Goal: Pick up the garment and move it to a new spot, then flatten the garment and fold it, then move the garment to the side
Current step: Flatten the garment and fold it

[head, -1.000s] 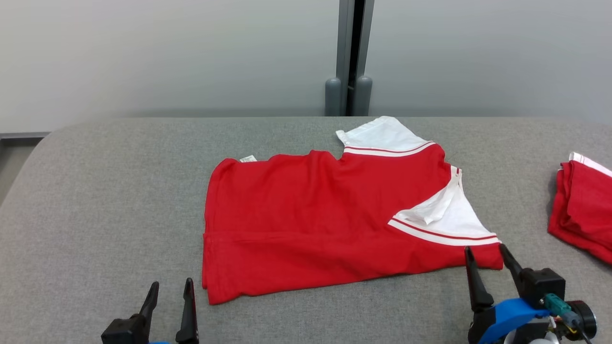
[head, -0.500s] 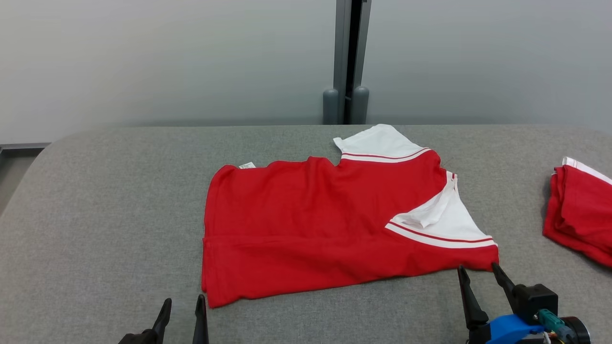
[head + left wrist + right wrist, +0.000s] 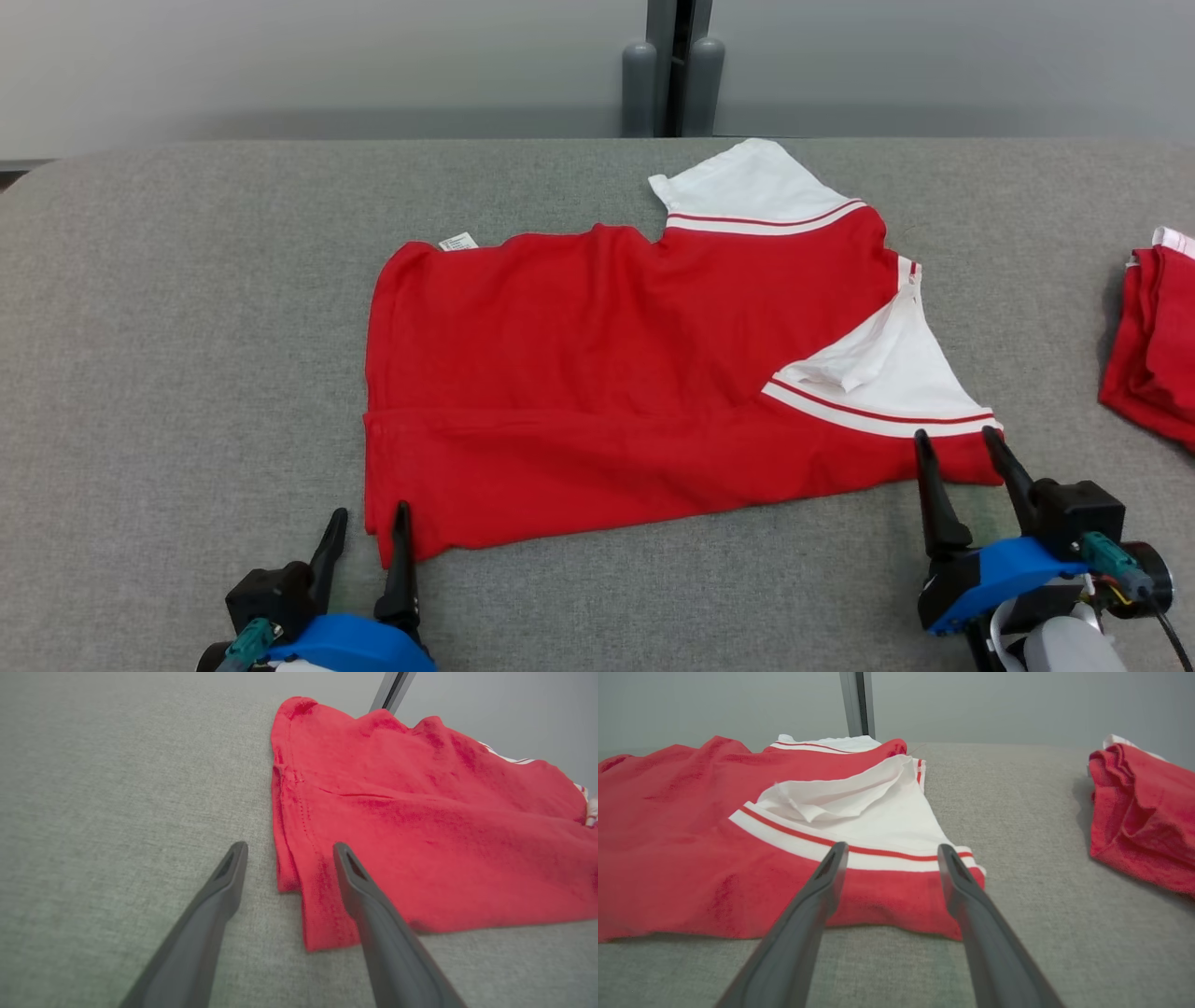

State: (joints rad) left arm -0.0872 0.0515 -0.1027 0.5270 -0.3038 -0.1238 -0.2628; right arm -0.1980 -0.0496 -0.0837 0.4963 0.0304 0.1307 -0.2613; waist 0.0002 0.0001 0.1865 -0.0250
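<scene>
Red-and-white garment [image 3: 607, 373] lies spread at mid-table; both grippers sit at its near edge, fingers wide apart, nothing held.
Left gripper [image 3: 371, 509] straddles the garment's near-left hem corner: one finger over cloth, the other over bare grey table [image 3: 168, 355]; contact unclear. Right gripper [image 3: 954, 433] is at the near-right corner, tips against the red band below the white striped sleeve. Broad bare table left of the garment; to its right, an open strip, then a folded red cloth [image 3: 1153, 345], well apart.

One spread garment [image 3: 607, 373], one bunched garment [image 3: 1153, 345], four dark fingers [image 3: 402, 569], two grey posts [image 3: 639, 93], one table [image 3: 187, 327].
</scene>
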